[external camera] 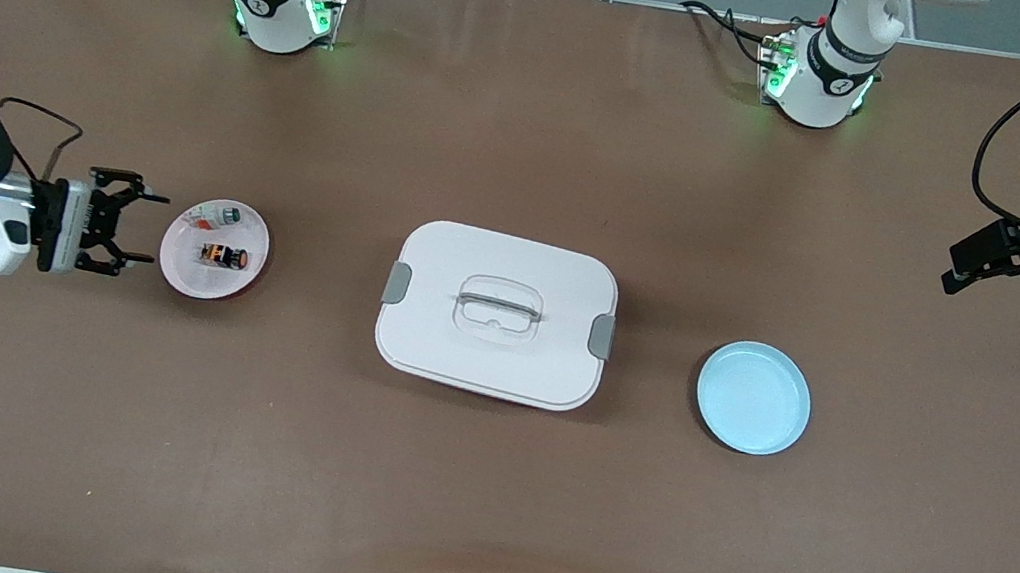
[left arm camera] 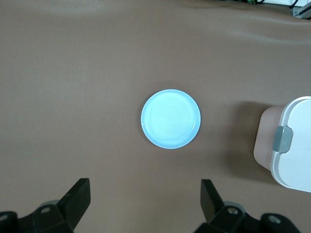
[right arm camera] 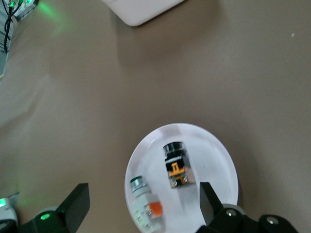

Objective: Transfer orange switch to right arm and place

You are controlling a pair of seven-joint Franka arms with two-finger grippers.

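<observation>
While both arms hang above the brown surface (external camera: 477, 504), neither one holds anything. Right gripper (external camera: 137, 226): released, fingers spread wide, hovering at the right arm's end of the surface, just beside the pink plate (external camera: 179, 269), not touching it. In the right wrist view its two dark fingertips (right arm camera: 77, 204) frame the plate's rim from above.

Orange switch (external camera: 223, 256): lying on its side in the pink plate, on the part of the plate nearer the front camera. Black body, orange band; the right wrist view shows it clearly (right arm camera: 177, 165), apart from both fingertips. Sharing the plate is a whitish-silver small part (external camera: 215, 215) with a red-orange patch, lying farther from the front camera than the switch, the two close but not touching.

Left gripper (external camera: 998, 267): released as well, fingers parted, up in the air over the left arm's end of the surface, well apart from everything on it. Its wrist view looks down between the spread fingertips (left arm camera: 77, 199) at the light blue plate (left arm camera: 170, 119), bare inside.

White lidded box (external camera: 498, 313): middle of the surface, between the two plates, grey latches at both short ends, clear handle recessed in the lid. Light blue plate sits toward the left arm's end, slightly nearer the front camera than the box's centre.
</observation>
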